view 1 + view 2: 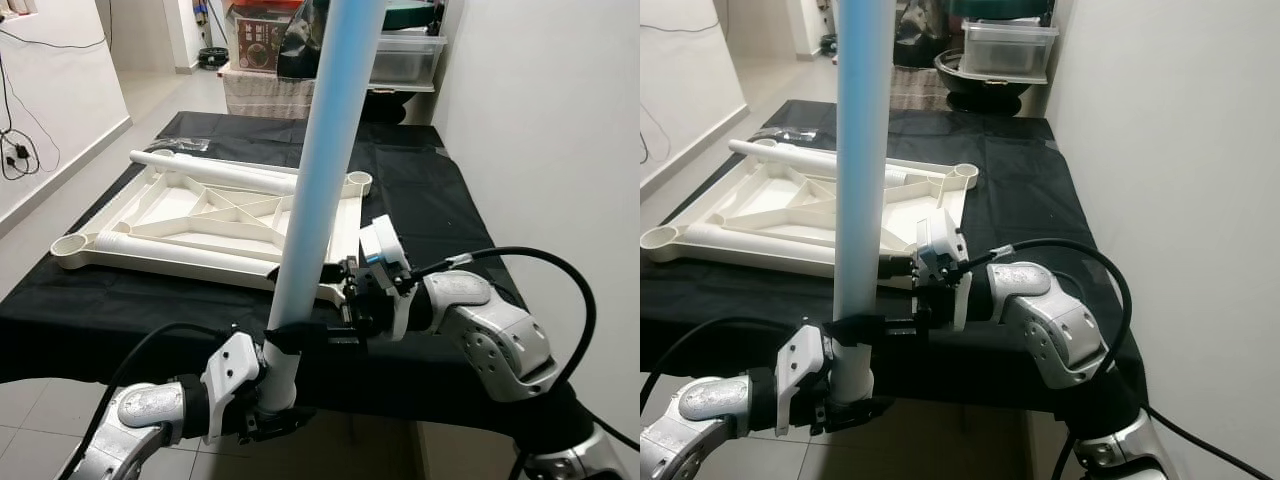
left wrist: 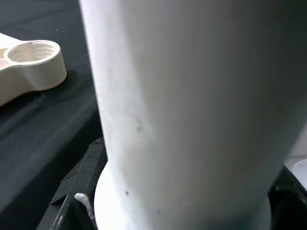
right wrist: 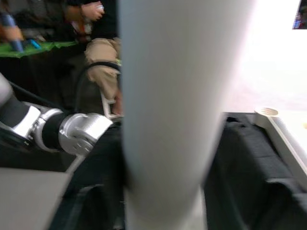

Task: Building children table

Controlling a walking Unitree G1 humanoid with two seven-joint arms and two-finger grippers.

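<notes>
A long white table leg stands nearly upright at the front edge of the table, leaning slightly right. My left gripper is shut on its lower end, below the table edge. Just above, my right gripper reaches in from the right and is open around the same leg. The cream table top lies upside down on the black cloth, with round corner sockets. A second white leg lies across its far side. A third leg lies along its near side.
A white wall runs close along the table's right side. Behind the table stand a clear plastic bin and boxes. Cables hang on the left wall. A seated person appears in the right wrist view.
</notes>
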